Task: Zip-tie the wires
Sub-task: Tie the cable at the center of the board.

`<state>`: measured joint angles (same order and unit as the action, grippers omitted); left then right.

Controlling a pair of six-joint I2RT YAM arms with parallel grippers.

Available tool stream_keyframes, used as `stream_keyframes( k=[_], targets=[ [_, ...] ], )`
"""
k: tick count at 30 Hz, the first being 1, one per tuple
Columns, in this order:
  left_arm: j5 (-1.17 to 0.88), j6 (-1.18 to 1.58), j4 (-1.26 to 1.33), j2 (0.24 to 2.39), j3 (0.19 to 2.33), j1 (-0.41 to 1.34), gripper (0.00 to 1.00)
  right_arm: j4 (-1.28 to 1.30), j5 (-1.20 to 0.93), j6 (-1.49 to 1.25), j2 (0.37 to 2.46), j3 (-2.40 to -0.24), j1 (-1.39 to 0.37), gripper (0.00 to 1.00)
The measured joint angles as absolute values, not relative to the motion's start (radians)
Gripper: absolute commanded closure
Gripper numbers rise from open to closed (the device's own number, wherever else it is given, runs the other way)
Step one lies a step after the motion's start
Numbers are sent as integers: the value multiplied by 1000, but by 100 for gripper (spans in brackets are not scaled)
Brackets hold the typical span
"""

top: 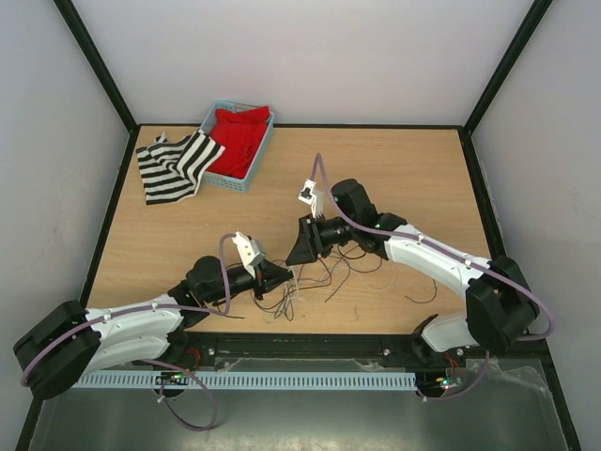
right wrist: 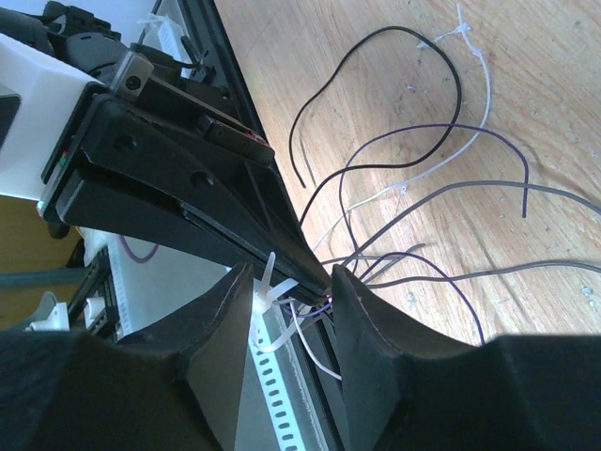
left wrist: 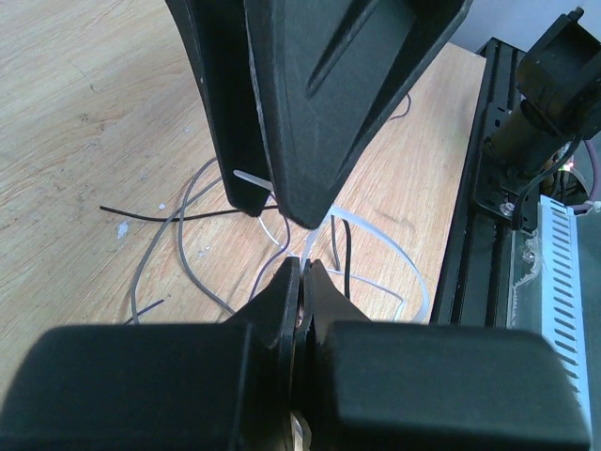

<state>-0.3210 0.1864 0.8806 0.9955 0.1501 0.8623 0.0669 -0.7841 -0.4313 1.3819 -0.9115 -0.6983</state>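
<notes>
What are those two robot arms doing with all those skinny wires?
They are working on bundling the wires on the table with a white zip tie. The left gripper is shut, pinching the zip tie near the table's front edge. The right gripper is open, with one finger on each side of the zip tie, not squeezing it.

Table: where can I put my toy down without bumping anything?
Bare wood at the far right of the table, between the basket and the right arm. More on the left, between the striped cloth and the left arm. Crowded at the front middle: wires sprawl where the left tool and right tool meet.
</notes>
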Motion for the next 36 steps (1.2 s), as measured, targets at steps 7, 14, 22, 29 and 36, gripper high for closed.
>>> stream_keyframes(
  k=[7,14,22,29,36],
  targets=[
    [-322,186,870,1003,150,862,100,65,-792,-447,1404,-912,-719,72],
    [-321,187,867,1012,150,862,100,65,-820,-457,1408,-912,-725,98],
    [-314,188,868,1013,150,858,75,65,-828,-464,1408,-912,-727,100],
    [-261,203,794,927,150,832,32,64,-730,-471,1407,-920,-727,100],
    [-118,199,573,729,168,828,38,38,-461,-543,1403,-905,-727,100]
  ],
)
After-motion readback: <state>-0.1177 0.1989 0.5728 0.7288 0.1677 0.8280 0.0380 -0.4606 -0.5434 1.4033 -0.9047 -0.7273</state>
